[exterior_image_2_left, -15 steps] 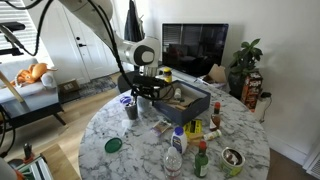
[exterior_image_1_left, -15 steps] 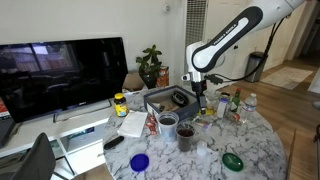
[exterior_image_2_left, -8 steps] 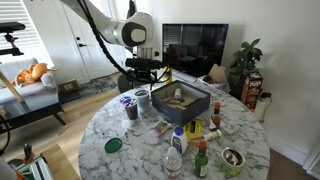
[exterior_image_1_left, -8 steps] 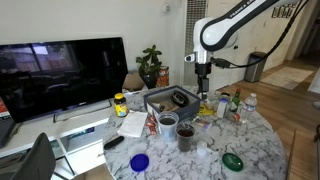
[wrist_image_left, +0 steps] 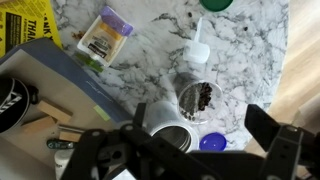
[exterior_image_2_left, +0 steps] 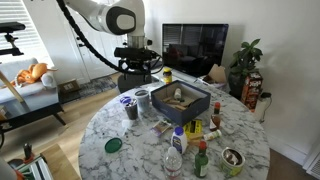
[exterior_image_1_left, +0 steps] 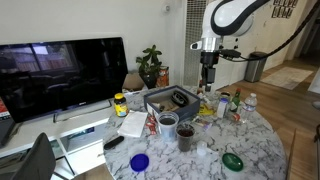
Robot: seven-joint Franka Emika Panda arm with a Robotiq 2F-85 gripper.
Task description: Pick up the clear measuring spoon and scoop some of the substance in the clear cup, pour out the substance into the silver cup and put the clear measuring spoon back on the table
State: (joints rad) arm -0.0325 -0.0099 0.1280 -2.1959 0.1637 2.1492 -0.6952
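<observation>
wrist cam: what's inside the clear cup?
A dark, near-black grainy substance lies in the clear cup, seen from above through its open top. How deep it goes cannot be told; the substance covers the cup's bottom.

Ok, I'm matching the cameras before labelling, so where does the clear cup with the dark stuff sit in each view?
In an exterior view: the clear cup stands low, a little right of centre, on the near side of the dark bin.
In an exterior view: it is left of centre, left of the bin.
Wrist view: it is right of centre, right of the bin's wall.
Shared landmark: the dark bin.
</observation>
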